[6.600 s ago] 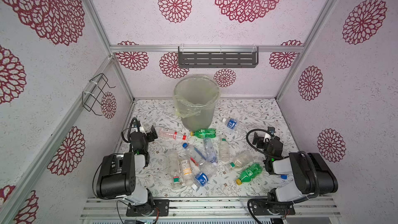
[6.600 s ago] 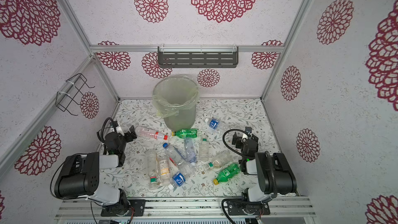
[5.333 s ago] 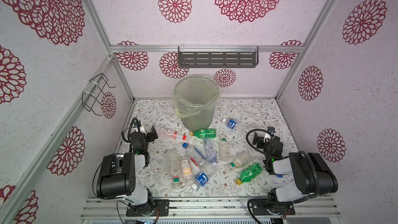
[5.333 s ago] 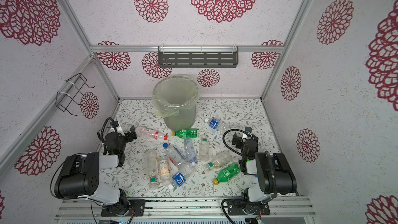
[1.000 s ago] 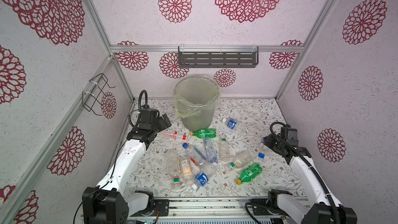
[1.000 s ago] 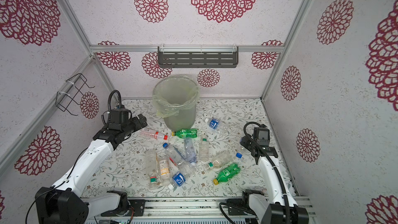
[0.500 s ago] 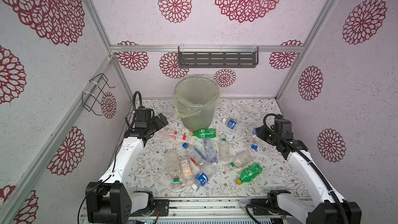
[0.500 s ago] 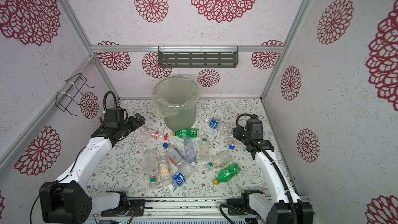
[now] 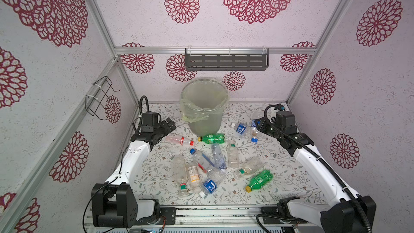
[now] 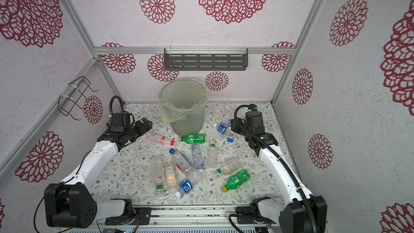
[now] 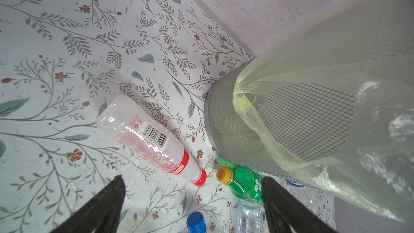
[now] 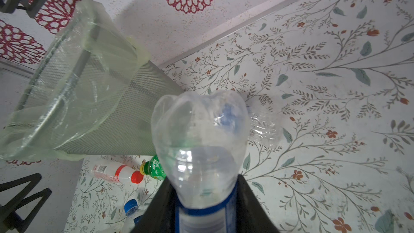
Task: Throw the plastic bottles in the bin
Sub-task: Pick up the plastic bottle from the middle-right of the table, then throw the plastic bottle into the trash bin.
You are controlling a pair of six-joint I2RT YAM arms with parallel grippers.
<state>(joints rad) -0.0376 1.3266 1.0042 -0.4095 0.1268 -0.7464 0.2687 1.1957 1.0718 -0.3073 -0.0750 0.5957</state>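
A bottle, pinched base-first by the right hand, has been brought right of the bin; left hand spread.

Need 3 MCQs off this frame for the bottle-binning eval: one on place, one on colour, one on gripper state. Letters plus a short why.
1. Where does the green bottle nearest the bin lie?
A. On the table, by the bin's base
B. Inside the bin
C. Upright at the table's front edge

2. What colour is the cap of the clear bottle nearest the left gripper?
A. Blue
B. Yellow
C. Red

3. What is the right gripper doing?
A. Open, empty
B. Shut on a blue-labelled bottle
C. Out of view

Answers:
1 A: both top views show it on its side at the foot of the bin.
2 C: the left wrist view shows the red cap clearly.
3 B: the right wrist view shows the fingers clamped on the bottle's sides.
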